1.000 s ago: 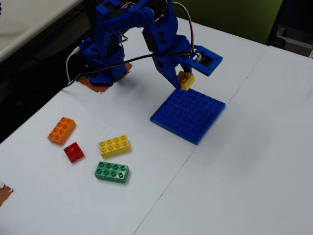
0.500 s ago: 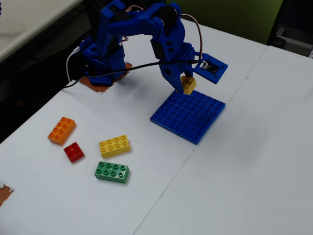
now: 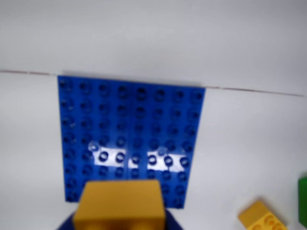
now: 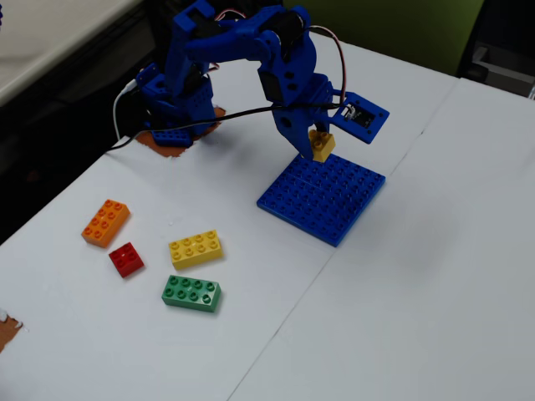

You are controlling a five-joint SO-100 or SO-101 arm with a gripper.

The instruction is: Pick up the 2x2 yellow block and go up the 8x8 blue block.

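Wrist view. 2x2 yellow block (image 3: 120, 205) is seen clamped in the claw (image 3: 120, 218) at the bottom edge of the picture, with only dark blue slivers of the claw visible on either side of it. The 8x8 blue block (image 3: 132, 129) is shown lying flat on the white tabletop (image 3: 144, 38), beyond and below the claw; its near edge is partly hidden by the held block. A longer yellow brick (image 3: 261, 219) is cut off by the frame to the lower right of the claw, and a green sliver (image 3: 302, 201) is seen at the right edge.

Fixed view. The claw (image 4: 319, 146) is seen closed on the 2x2 yellow block (image 4: 321, 144), which is held tilted in the air just above the far corner of the 8x8 blue block (image 4: 322, 199); contact between the two cannot be judged. The blue arm (image 4: 251, 50) is shown reaching from its base (image 4: 171, 113), well to the left of the claw. A group of loose bricks is laid on the tabletop (image 4: 418, 292) well apart from the claw, to its lower left: the longer yellow brick (image 4: 195, 248), a green brick (image 4: 191, 293), a red brick (image 4: 126, 259) and an orange brick (image 4: 105, 222).
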